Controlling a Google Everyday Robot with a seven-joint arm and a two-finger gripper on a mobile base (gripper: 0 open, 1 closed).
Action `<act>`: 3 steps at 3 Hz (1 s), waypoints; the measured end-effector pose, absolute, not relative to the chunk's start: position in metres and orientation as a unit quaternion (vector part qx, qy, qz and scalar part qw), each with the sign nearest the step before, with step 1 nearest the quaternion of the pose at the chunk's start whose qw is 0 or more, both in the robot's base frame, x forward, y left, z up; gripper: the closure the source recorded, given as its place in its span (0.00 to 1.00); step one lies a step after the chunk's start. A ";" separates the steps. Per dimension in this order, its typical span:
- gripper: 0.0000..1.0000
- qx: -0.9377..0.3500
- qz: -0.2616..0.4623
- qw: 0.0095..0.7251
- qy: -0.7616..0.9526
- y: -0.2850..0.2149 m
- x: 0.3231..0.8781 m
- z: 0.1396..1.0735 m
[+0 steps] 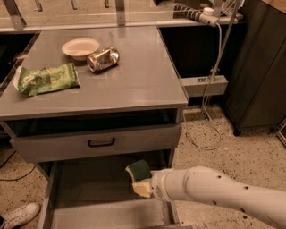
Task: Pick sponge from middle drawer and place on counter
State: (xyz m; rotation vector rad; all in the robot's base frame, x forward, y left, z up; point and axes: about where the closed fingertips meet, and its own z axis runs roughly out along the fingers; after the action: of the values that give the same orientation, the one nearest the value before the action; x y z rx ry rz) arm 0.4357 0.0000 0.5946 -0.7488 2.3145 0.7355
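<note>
Your gripper (pixel 141 182) hangs over near right part of open middle drawer (pixel 85 192), clamped on sponge (pixel 140 169). Sponge tilted, green scouring face up, seemingly clear of drawer floor. Likely held high so it can pass upper drawer front (pixel 62 145) on way up. Counter (pixel 138 80) lies above. Bare right half suits placement, since snack bag (pixel 47 79), crushed can (pixel 103 58) and paper bowl (pixel 80 47) crowd far left.

Speckled terrazzo floor (pixel 237 147), dark cabinet (pixel 261 67) at right, white cable (pixel 216 49) hanging from a power strip (pixel 209 13), warm dim light
</note>
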 end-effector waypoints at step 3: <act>1.00 -0.290 0.248 0.317 0.868 -0.022 0.436 0.643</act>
State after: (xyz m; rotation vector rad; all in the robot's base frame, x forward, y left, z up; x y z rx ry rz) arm 0.4359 -0.0220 0.6432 -0.7632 2.2860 0.6520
